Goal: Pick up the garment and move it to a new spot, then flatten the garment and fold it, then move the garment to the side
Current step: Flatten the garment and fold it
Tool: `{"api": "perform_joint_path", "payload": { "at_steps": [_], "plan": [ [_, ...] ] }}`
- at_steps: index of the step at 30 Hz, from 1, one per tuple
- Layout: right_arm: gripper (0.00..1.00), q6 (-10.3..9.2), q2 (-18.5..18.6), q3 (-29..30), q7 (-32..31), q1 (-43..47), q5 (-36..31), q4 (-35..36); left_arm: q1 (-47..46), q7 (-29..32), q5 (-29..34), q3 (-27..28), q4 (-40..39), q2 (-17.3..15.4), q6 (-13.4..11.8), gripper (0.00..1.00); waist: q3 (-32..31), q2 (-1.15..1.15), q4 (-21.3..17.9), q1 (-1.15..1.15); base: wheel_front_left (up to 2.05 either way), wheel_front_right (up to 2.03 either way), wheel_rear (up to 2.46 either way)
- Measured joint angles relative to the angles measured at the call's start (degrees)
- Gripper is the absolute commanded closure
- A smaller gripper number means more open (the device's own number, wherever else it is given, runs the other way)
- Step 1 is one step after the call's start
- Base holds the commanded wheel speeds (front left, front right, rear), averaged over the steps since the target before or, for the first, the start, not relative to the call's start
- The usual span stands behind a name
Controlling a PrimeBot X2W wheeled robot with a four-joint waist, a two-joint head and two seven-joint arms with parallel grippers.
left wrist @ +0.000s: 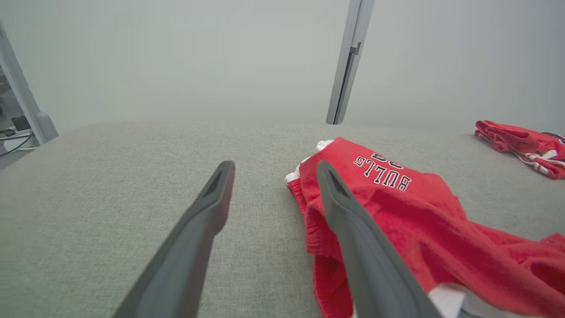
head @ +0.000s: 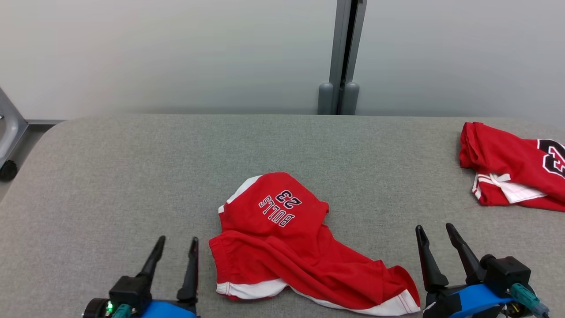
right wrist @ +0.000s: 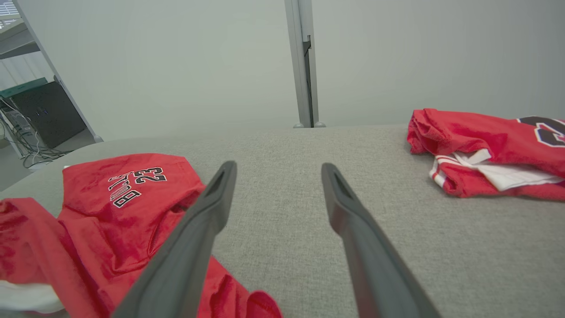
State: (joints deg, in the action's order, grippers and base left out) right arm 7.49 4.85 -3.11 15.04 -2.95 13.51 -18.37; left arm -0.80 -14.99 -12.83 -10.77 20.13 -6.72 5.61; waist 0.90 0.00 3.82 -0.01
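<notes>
Garment (head: 282, 247) lies crumpled between left end effector (head: 178, 239) and right end effector (head: 434, 226), both spread and empty; right wrist view adds dark cabinet (right wrist: 48, 112) far left of that end effector.

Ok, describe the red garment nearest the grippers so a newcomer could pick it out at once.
On the grey fabric-covered table, look near the front edge, between the left gripper and the right gripper. The crumpled red garment with white trim lies there. Unlike the other red garment at the far right, it shows small upside-down lettering, BULLS 23.
</notes>
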Motion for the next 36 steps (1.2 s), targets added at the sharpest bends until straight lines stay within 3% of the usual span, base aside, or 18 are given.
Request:
{"api": "perform_joint_path", "payload": {
  "at_steps": [7,15,36],
  "plan": [
    [0.00,0.00,0.05,-0.20,0.00,0.96,0.05,1.01,2.20,0.00,3.30,5.70,-5.41,1.42,-1.75,0.00,-1.16,0.00,-1.87,0.00,0.00,0.00,0.00],
    [0.00,0.00,0.05,-0.34,0.00,3.41,-0.35,2.75,4.28,0.00,6.16,9.73,-5.95,2.25,-2.07,0.00,-2.10,0.00,-4.27,0.00,0.00,0.00,0.00],
    [0.00,0.00,-0.70,-0.20,0.00,4.07,-0.97,2.70,4.90,0.00,9.31,12.34,-5.16,3.23,-1.04,0.00,-2.05,0.01,-5.04,0.01,0.00,0.00,0.00]
  ]
}}
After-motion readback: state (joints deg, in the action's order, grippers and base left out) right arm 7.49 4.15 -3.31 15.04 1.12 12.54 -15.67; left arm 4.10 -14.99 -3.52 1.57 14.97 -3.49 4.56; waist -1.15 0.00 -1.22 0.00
